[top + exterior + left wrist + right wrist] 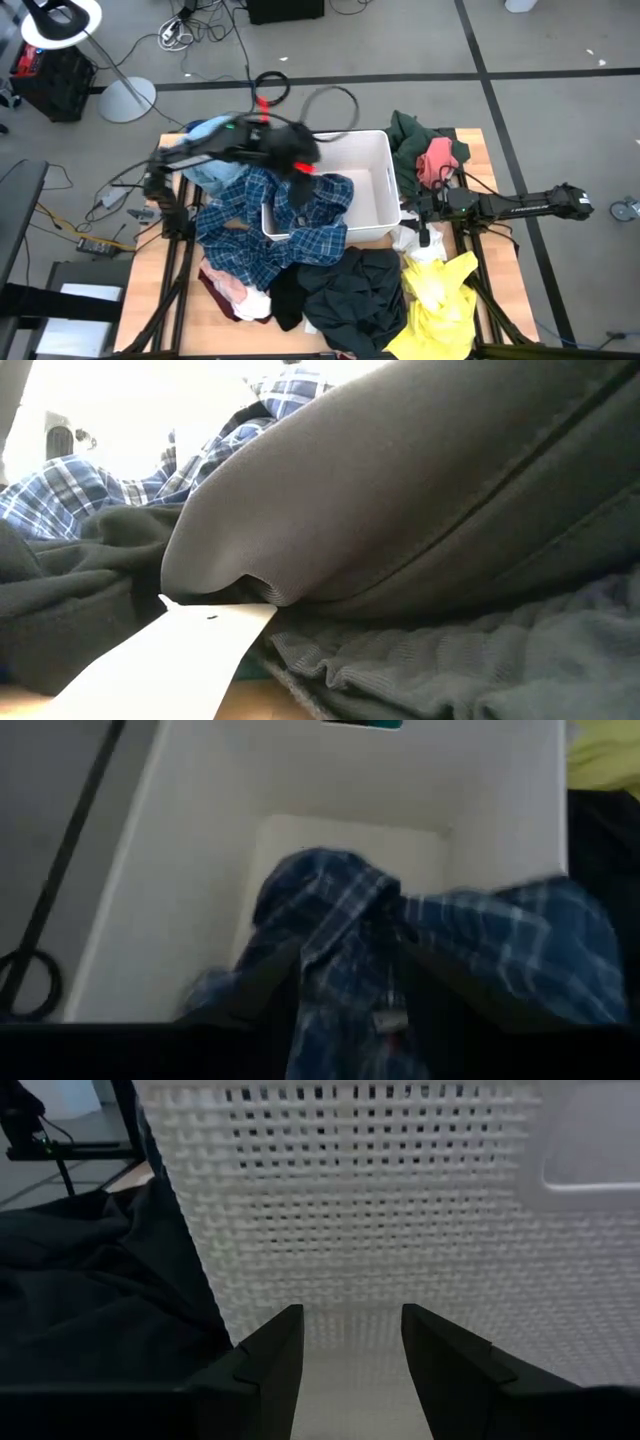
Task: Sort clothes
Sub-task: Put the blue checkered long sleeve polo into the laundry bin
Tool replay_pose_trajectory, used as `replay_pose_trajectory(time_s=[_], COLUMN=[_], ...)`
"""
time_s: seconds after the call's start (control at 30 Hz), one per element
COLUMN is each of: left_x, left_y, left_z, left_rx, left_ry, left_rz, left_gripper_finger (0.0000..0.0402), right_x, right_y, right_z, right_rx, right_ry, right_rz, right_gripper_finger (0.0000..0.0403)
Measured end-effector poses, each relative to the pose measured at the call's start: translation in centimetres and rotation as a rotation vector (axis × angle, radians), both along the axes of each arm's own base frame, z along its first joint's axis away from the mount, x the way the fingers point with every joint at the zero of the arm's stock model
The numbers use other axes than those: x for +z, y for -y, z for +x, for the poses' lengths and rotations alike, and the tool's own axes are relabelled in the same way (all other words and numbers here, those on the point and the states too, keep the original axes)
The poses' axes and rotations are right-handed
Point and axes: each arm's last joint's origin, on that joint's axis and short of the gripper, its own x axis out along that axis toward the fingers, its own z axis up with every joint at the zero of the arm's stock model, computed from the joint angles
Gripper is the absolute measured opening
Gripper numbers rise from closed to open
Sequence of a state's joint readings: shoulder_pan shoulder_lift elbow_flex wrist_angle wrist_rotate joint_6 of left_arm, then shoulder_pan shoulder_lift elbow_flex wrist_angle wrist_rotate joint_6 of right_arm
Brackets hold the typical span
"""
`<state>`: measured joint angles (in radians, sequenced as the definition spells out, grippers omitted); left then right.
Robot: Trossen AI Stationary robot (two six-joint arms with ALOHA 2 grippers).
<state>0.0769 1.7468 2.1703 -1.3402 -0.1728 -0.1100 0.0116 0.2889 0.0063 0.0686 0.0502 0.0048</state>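
Worktop (470,140): light wood, almost wholly covered. Your white bin (372,165) sits at its middle.

Clothes, by place:
- Blue plaid shirt (260,235): draped over the bin's near-left rim, part inside, the rest spilling onto the worktop to the left.
- Light blue garment (205,172): far left, beside the bin.
- Dark green garment (410,135) with a pink one (437,160) on it: far right, just beside the bin.
- Black garments (345,290): near middle, in front of the bin.
- Yellow garment (440,300): near right corner.
- Pale pink and white pieces (235,292): near left, under the plaid.

Left end effector (298,165): over the bin's left part, blurred. In its wrist view you see plaid cloth (340,945) in the bin below the part-open fingers, so it is not holding the shirt.

Right end effector (350,1355): low at the bin's right outer wall (400,1210), fingers (268,1365) spread, nothing between them, black cloth (90,1290) alongside.

Room: grey floor (560,40) with dark seams, loose cables (185,30) at the far side, a ring lamp (60,22) on a round-based stand far left.
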Motion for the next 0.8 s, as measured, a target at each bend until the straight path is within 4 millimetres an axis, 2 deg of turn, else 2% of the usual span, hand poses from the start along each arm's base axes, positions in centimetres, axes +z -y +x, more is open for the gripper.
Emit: replay_pose_trajectory(time_s=[0.13,0.23,0.37,0.53,0.8], left_x=[1.9,2.2,1.2,-2.5,-11.7], left_y=[1.3,2.4,3.5,4.2,4.1], left_z=[-4.5,-8.0,-12.3,-16.3,-19.9], left_rx=[0.051,0.091,0.172,0.25,0.371], left_ry=[0.038,0.07,0.118,0.138,0.012], left_rz=[0.034,0.043,0.029,-0.031,-0.106], left_gripper_finger=[0.0177,0.0177,0.0177,0.0177,0.0177], right_x=[0.1,0.1,0.1,0.1,0.2], right_y=[0.0,0.0,0.0,0.0,0.0], right_z=[0.0,0.0,0.0,0.0,0.0], right_rx=[0.0,0.0,0.0,0.0,0.0], right_ry=[0.011,0.012,0.014,0.015,0.018], right_rz=[0.001,0.0,0.0,0.0,0.0], right_gripper_finger=[0.0171,0.0171,0.0171,0.0171,0.0171])
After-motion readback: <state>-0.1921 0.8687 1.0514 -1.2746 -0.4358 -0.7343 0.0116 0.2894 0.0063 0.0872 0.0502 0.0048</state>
